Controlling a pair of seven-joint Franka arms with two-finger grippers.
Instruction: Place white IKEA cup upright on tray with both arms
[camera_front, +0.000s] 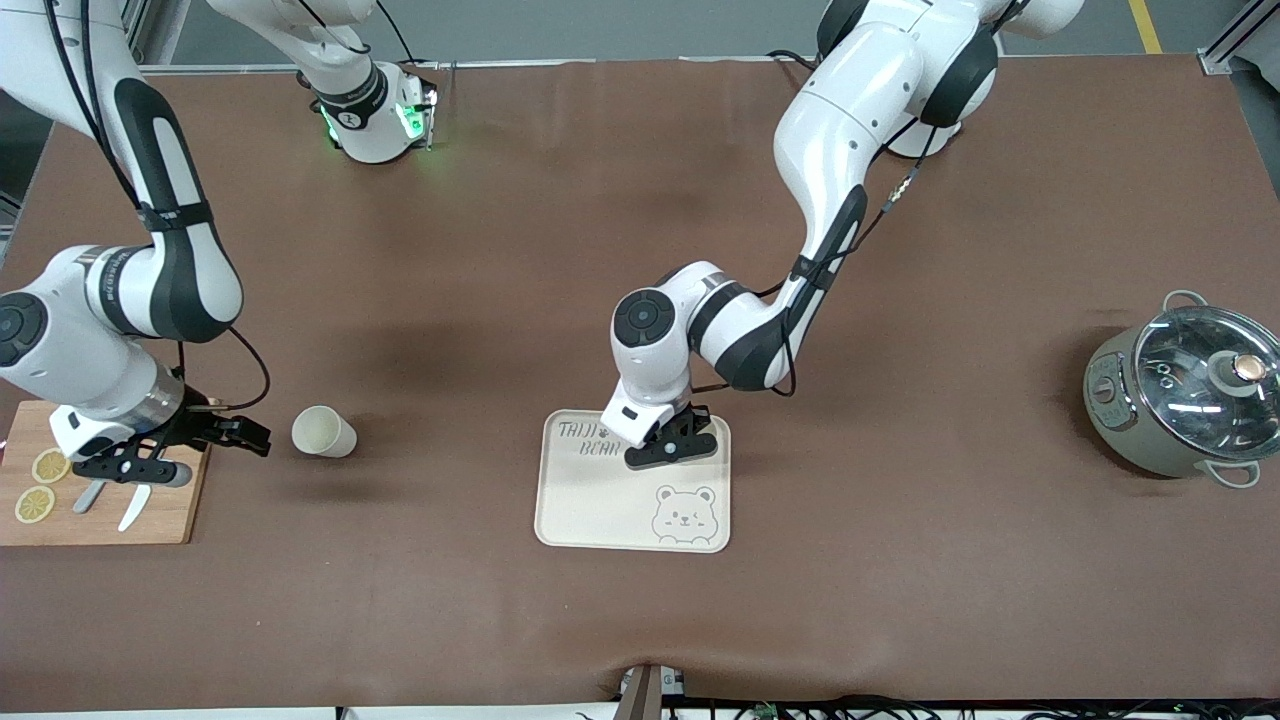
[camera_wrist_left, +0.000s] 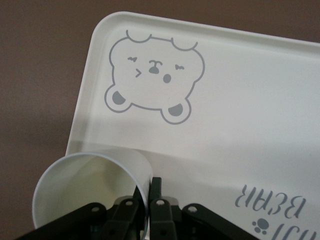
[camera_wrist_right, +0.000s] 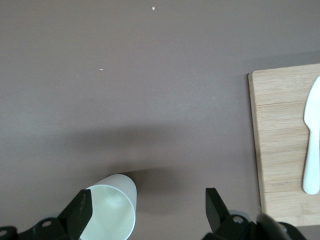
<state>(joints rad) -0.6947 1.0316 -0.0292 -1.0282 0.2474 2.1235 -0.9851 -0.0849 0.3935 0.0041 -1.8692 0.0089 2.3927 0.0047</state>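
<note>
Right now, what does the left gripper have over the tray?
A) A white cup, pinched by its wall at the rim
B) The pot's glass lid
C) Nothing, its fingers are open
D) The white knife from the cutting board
A: in the left wrist view, the left gripper has its fingers shut on the wall of a white cup at the rim, above the tray.
</note>
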